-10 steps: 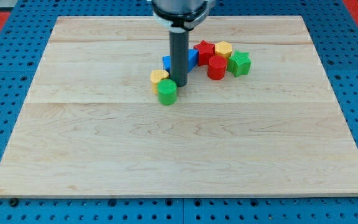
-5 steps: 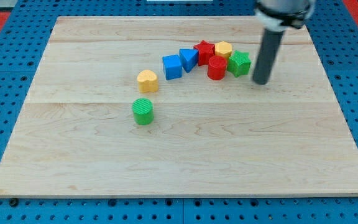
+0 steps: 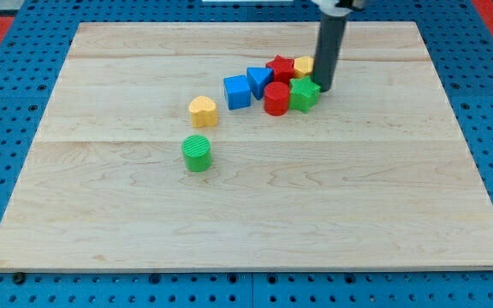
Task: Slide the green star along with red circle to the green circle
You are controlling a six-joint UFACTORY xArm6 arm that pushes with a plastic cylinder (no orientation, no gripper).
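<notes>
The green star [image 3: 304,95] lies right of the board's middle, touching the red circle [image 3: 276,98] on its left. My tip [image 3: 324,88] stands right against the green star's upper right side. The green circle [image 3: 197,153] stands alone, lower and to the left, well apart from both. The rod [image 3: 329,47] rises from the tip to the view's top.
A red star [image 3: 282,68] and a yellow block [image 3: 305,65] lie just above the red circle and green star. Two blue blocks [image 3: 238,91] [image 3: 259,79] sit left of them. A yellow heart [image 3: 202,110] lies above the green circle. The wooden board [image 3: 246,214] rests on a blue pegboard.
My tip moved from the green circle to the right of the cluster, then back left against the green star. The green star and red circle have shifted left and down. The green circle moved down-left earlier.
</notes>
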